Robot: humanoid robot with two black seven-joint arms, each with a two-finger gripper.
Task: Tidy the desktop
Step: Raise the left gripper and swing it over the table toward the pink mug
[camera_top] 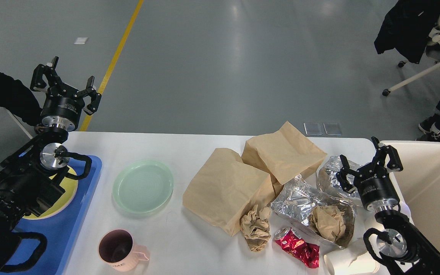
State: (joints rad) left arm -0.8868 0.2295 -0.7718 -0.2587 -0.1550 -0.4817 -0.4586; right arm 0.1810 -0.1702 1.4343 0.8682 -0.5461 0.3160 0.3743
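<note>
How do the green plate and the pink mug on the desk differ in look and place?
The green plate is wide, flat and pale green; the pink mug is tall, narrow and has a handle. The green plate lies further from the robot, the pink mug nearer. Both stand upright on the white desktop, apart, neither held.

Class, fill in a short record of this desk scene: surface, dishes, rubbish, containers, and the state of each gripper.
surface: white desktop
dishes: green plate, pink mug, yellow plate on the blue tray
rubbish: two paper bags, foil, crumpled paper, crushed red can, white cup
containers: cream bin at right
left gripper: open, empty
right gripper: open, empty
</note>
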